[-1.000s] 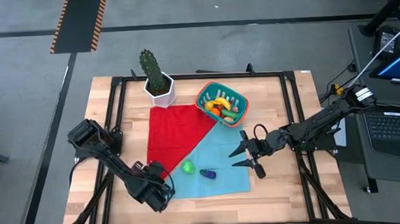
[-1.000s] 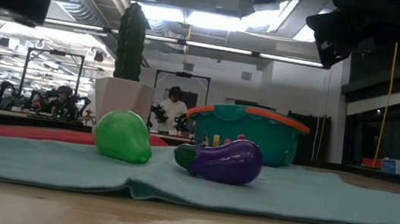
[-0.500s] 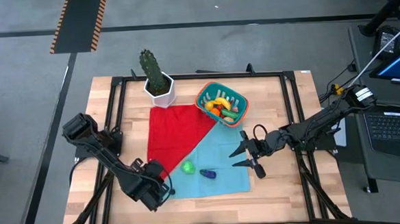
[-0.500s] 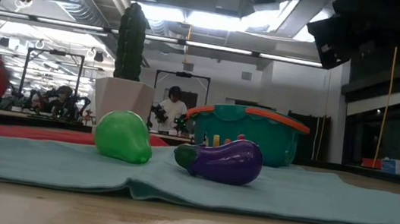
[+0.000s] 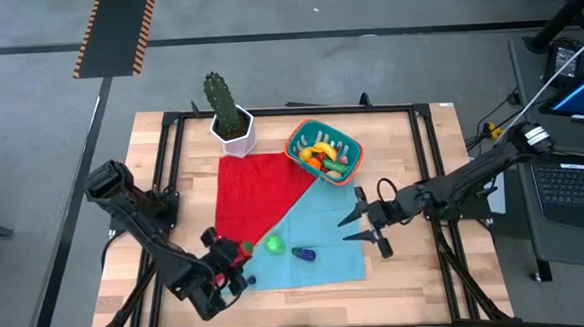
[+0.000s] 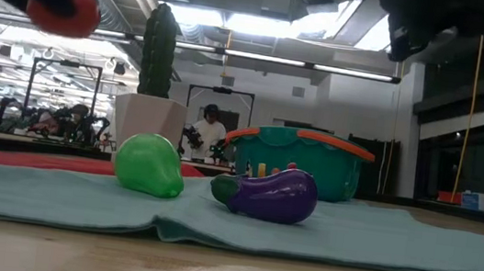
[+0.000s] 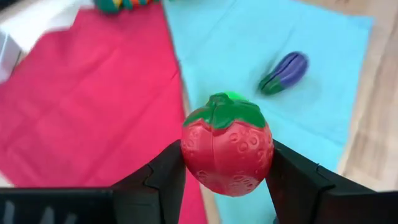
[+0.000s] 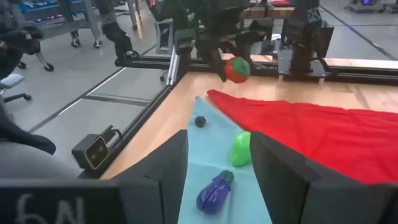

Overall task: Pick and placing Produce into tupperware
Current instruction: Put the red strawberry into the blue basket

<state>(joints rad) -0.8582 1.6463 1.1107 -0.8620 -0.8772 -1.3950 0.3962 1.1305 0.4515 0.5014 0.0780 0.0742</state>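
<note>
The left gripper (image 7: 225, 186) has its jaws closed on one red strawberry (image 7: 227, 152), held up in the air off the blue cloth (image 5: 316, 232). The right gripper (image 5: 360, 227) hangs on the other side of that cloth — jaws partly open, holding nothing. Three toys lie on the blue cloth: one dark blackberry, and one green pear (image 6: 149, 165) and one purple eggplant (image 6: 272, 194), near each other. The teal tub (image 5: 323, 152) sits at the cloth's far corner — several fruits inside, too jumbled to count. One cactus (image 5: 223, 102) stands beside the red cloth (image 5: 264, 193).
</note>
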